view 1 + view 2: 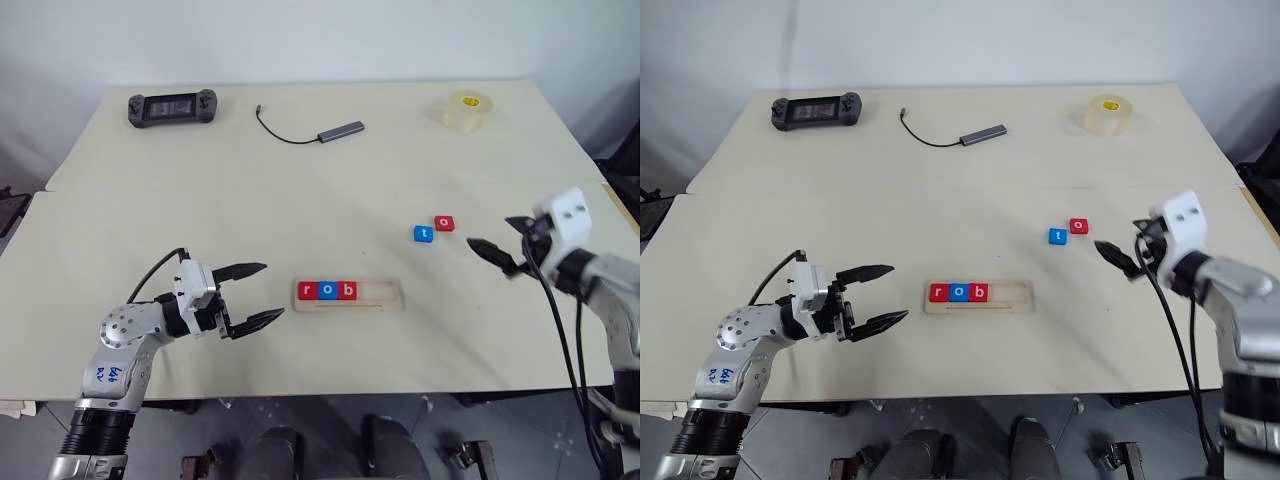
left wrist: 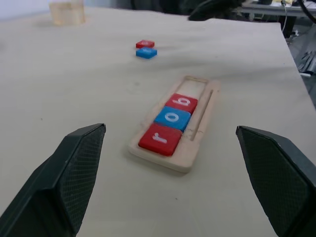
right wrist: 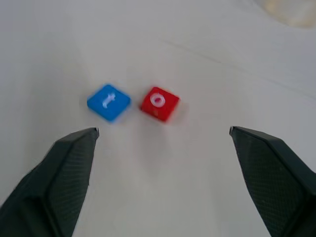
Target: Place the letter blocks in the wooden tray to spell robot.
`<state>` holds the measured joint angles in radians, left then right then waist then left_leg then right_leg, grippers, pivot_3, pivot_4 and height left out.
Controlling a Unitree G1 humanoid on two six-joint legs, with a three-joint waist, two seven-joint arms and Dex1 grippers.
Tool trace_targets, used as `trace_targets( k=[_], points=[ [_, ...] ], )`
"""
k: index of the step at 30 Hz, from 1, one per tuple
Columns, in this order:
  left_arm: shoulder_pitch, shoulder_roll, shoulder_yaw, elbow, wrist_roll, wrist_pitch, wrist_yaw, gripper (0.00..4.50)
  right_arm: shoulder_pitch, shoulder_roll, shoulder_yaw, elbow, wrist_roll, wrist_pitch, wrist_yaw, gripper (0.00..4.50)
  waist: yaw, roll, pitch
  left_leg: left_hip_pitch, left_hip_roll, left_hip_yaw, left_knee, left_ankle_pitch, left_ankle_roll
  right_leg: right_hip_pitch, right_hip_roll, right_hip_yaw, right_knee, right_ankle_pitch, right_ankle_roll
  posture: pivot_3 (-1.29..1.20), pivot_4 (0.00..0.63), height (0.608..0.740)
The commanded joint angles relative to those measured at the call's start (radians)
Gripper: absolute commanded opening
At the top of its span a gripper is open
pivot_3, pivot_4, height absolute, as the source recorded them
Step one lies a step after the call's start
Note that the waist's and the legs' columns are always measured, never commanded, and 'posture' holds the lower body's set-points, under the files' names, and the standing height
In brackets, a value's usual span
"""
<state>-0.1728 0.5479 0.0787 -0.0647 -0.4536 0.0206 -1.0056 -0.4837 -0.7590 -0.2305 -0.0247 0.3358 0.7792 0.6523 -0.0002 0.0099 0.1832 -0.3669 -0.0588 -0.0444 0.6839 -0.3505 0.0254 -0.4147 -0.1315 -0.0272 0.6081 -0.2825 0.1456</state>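
r, o, b sit in the tray. My right gripper, jaws apart, nears the red o; grab it next. Left gripper open, idle.

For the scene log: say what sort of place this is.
Probably a lab or office test bench, not a home: a plain pale table against a bare wall, with a handheld controller, a cable adapter and a tape roll lying on it.

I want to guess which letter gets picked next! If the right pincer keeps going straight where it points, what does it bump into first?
Probably the red o block: it sits nearest the middle between the open right pincer fingers, with the blue t block just beside it. Depth is hard to judge.
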Motion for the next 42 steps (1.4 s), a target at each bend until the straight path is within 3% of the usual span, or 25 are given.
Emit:
trace_targets(
  k=[1, 14, 26, 32, 41, 42],
  points=[
    [0.017, -0.004, 0.002, -0.056, 0.002, -0.012, 0.011, 4.5, -0.107, 0.014, 0.068, 0.042, -0.017, 0.14, -0.057, 4.45, 0.001, 0.0, 0.0, -0.002, 0.0, -0.001, 0.0, 0.0, 0.0, -0.001, 0.0, 0.0, 0.001, 0.0, 0.0, 0.0, 0.15, 0.74],
    [0.067, -0.006, 0.002, -0.098, 0.001, -0.01, 0.035, 4.5, -0.278, 0.045, 0.164, 0.135, -0.054, 0.241, -0.107, 4.45, -0.001, 0.0, 0.0, -0.005, -0.002, -0.002, -0.001, -0.001, 0.001, -0.003, 0.0, -0.007, 0.001, 0.0, 0.0, 0.0, 0.15, 0.74],
    [0.062, -0.025, -0.012, -0.106, 0.008, -0.014, 0.05, 4.5, -0.453, 0.167, 0.183, 0.541, -0.181, 0.111, -0.267, 4.45, -0.004, 0.0, 0.0, -0.005, -0.002, -0.001, 0.0, 0.0, 0.001, -0.003, 0.001, -0.007, 0.002, 0.0, 0.0, 0.0, 0.15, 0.74],
    [0.095, -0.027, -0.007, -0.134, 0.007, -0.013, 0.069, 4.5, -0.465, 0.204, 0.2, 0.604, -0.206, 0.1, -0.283, 4.45, -0.006, 0.0, 0.0, -0.005, -0.002, -0.001, 0.0, 0.0, 0.001, -0.003, 0.0, -0.007, 0.002, 0.0, 0.0, 0.0, 0.15, 0.74],
    [0.098, -0.028, -0.011, -0.138, 0.005, -0.012, 0.08, 4.5, -0.447, 0.209, 0.181, 0.564, -0.203, 0.11, -0.298, 1.58, -0.001, 0.0, 0.0, -0.004, -0.003, -0.001, 0.001, 0.0, 0.001, -0.002, 0.0, -0.007, 0.003, 0.0, 0.0, 0.0, 0.15, 0.74],
    [0.094, -0.029, -0.013, -0.135, 0.005, -0.012, 0.078, 4.5, -0.439, 0.202, 0.183, 0.539, -0.198, 0.114, -0.284, 1.46, -0.002, 0.0, 0.0, -0.004, -0.003, -0.001, 0.001, 0.0, 0.001, -0.002, 0.0, -0.007, 0.003, 0.0, 0.0, 0.0, 0.15, 0.74]
  ],
)
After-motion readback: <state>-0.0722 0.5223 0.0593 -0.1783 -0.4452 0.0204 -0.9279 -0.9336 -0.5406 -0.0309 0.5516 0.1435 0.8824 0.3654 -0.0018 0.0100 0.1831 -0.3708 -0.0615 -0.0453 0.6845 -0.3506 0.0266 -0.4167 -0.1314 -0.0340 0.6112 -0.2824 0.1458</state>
